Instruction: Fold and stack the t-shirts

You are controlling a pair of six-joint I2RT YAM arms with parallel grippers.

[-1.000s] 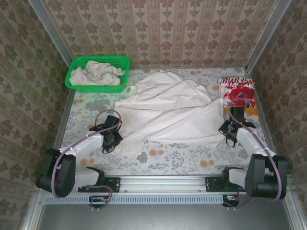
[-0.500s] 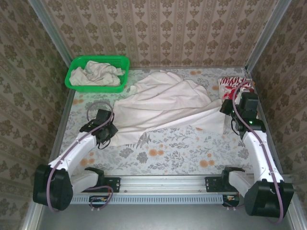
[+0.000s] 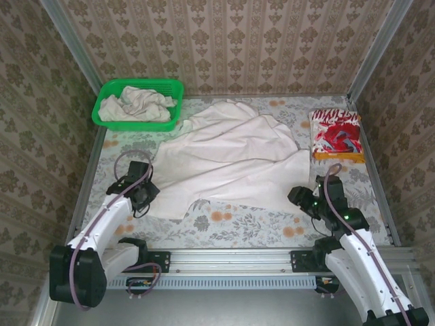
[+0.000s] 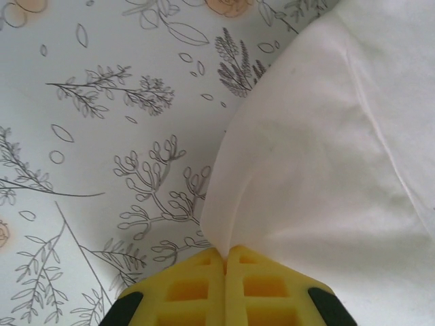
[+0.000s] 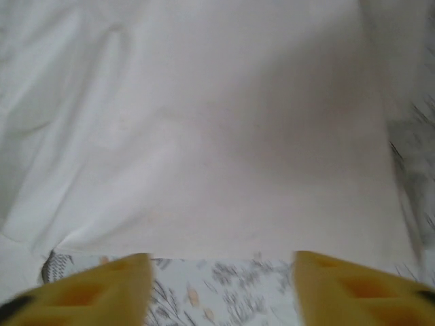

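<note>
A large off-white cotton t-shirt (image 3: pixel 231 159) lies spread and rumpled across the middle of the floral-printed worktop (image 3: pixel 238 224), reaching from near the back wall towards the front, with loose folds across its upper part.

The left claw (image 3: pixel 139 193) sits at the shirt's near-left corner. In the left wrist view the left claw (image 4: pixel 225 261) has its yellow fingers (image 4: pixel 183 288) pressed together, and a corner of the large off-white cotton t-shirt (image 4: pixel 326 149) is pinched between them. The cloth rises out of the grip in a soft peak, and the worktop's leaf pattern (image 4: pixel 102 136) shows to the left of it.

The right claw (image 3: pixel 299 198) is low over the worktop just beside the shirt's near-right corner. In the right wrist view the right claw (image 5: pixel 221 272) stands open, its two yellow fingers (image 5: pixel 102 285) set wide apart with nothing between them except a strip of the patterned worktop (image 5: pixel 204 288). The shirt's hem (image 5: pixel 217 122) lies just beyond the fingertips, apart from them. This view is somewhat blurred.

At the back left stands a green plastic mesh basket (image 3: pixel 109 92) holding a crumpled off-white shirt (image 3: pixel 139 105). At the back right, close beside the spread shirt's right edge, rests a folded red-and-white patterned shirt (image 3: pixel 334 132), lying flat near the right wall.
</note>
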